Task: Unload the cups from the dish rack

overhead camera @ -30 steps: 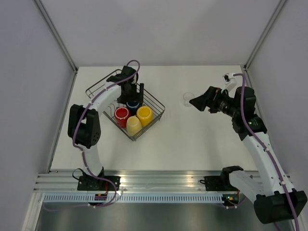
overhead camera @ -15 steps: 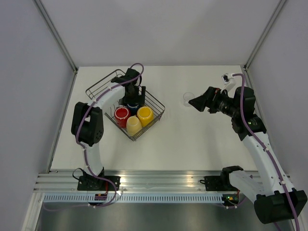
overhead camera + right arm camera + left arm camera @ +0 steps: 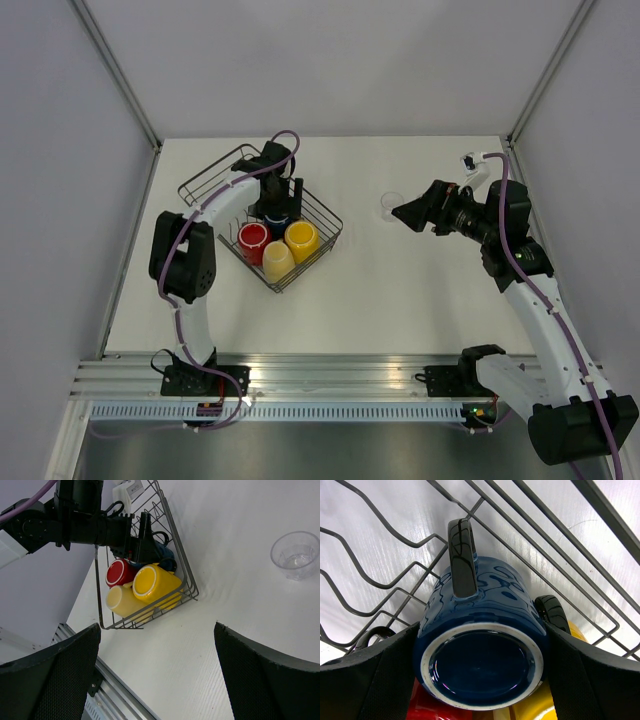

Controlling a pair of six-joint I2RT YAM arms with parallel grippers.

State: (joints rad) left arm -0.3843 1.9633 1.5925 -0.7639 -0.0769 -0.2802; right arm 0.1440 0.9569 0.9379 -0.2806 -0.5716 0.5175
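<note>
The dish rack [image 3: 212, 172] [image 3: 380, 586] [image 3: 186, 582] stands at the table's back left. In it lie a red mug [image 3: 252, 237] [image 3: 119, 572], an orange-yellow mug [image 3: 300, 237] [image 3: 152, 583], a pale yellow mug [image 3: 277, 260] [image 3: 122, 601] and a dark blue mug [image 3: 276, 219] [image 3: 480, 630]. My left gripper [image 3: 276, 206] [image 3: 480, 647] reaches down into the rack, and its fingers press both sides of the dark blue mug, handle pointing away. A clear glass tumbler [image 3: 389, 205] [image 3: 296, 555] stands upright on the table. Beside it my right gripper [image 3: 406, 213] [image 3: 156, 645] hovers open, holding nothing.
The rack's upright tines [image 3: 365, 570] lie just beyond the blue mug's handle. Grey walls close in the table on the left, back and right. An aluminium rail [image 3: 330, 372] runs along the near edge.
My left gripper has moved slightly down over the blue mug and narrowed its jaws onto it. The right arm has not moved.
</note>
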